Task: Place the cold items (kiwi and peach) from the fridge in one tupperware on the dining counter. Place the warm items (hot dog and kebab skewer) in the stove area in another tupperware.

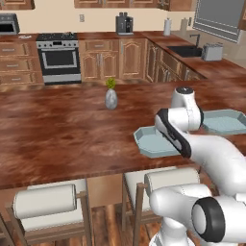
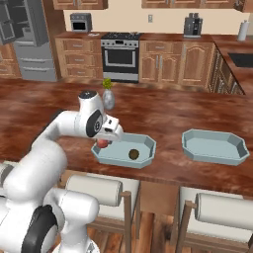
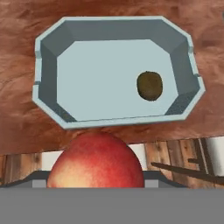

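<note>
Hand view: peach (image 3: 97, 159) sits at 6 o'clock, right at the tool, red-orange with a paler patch, gripped by the tool with the jaws clamped on its sides. Beyond it, at 12 o'clock, a pale blue-grey tupperware (image 3: 48, 65) lies on the dark reddish wood desk (image 3: 17, 127). Kiwi (image 3: 149, 85) lies inside that tupperware, toward its 3 o'clock side, flat on the floor of the tray, apart from the walls.

Right base view: tool (image 2: 103, 143) hangs at the near-left rim of the same tupperware (image 2: 146, 148), peach (image 2: 103, 144) showing red under the white hand. Kiwi (image 2: 133, 154) is inside, near the tray's middle. Second tupperware (image 2: 237, 148) sits on the desk (image 2: 163, 113) at 3 o'clock from the first, well apart, nothing seen in it. Small grey vase with a green sprig (image 2: 108, 98) stands on the desk at 2 o'clock from the arm's elbow. Stove (image 2: 120, 54) at the back wall, fridge (image 2: 32, 44) at far left, its door open.

Left base view: arm covers most of the first tupperware (image 1: 144, 144); second one (image 1: 226, 122) shows just to its right. Cushioned stools (image 1: 45, 202) stand under the near edge.
</note>
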Controlling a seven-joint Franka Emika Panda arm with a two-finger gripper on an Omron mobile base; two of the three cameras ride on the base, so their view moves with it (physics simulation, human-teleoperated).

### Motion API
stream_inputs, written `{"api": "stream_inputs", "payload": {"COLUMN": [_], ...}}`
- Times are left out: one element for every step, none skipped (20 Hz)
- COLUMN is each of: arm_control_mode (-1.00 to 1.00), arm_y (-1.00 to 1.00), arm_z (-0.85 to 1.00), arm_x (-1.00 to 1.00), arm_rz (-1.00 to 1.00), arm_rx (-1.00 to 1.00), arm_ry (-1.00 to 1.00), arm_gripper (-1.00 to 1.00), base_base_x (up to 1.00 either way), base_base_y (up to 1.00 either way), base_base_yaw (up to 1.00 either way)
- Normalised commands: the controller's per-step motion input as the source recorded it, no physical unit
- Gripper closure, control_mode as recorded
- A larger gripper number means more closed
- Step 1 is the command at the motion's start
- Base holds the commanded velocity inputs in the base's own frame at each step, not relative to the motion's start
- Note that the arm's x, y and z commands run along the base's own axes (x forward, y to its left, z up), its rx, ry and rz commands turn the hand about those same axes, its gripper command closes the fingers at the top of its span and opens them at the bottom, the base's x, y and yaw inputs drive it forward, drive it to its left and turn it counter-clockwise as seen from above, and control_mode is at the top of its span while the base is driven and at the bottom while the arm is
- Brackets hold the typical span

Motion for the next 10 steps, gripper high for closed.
{"api": "stream_inputs", "payload": {"arm_control_mode": [-1.00,-1.00,-1.00,-1.00,-1.00,-1.00,-1.00,-1.00,-1.00,-1.00], "arm_y": [0.00,0.00,0.00,0.00,0.00,0.00,0.00,0.00,0.00,0.00], "arm_z": [-0.54,-0.52,-0.53,-0.53,-0.52,-0.46,-0.31,-0.32,-0.31,-0.31], "arm_x": [1.00,1.00,1.00,1.00,1.00,1.00,0.84,0.57,0.45,0.34], "arm_rz": [0.03,0.03,0.03,0.03,0.02,0.02,0.03,0.05,0.06,0.05], "arm_rx": [0.00,0.00,0.00,0.00,0.00,0.00,0.00,0.00,0.00,0.00], "arm_ry": [0.11,0.13,0.15,0.15,0.15,0.14,0.06,0.04,0.05,0.05], "arm_gripper": [1.00,1.00,1.00,1.00,1.00,1.00,1.00,1.00,1.00,1.00], "base_base_x": [0.00,0.00,0.00,0.00,0.00,0.00,0.00,0.00,0.00,0.00], "base_base_y": [0.00,0.00,0.00,0.00,0.00,0.00,0.00,0.00,0.00,0.00], "base_base_yaw": [0.00,0.00,0.00,0.00,0.00,0.00,0.00,0.00,0.00,0.00]}}
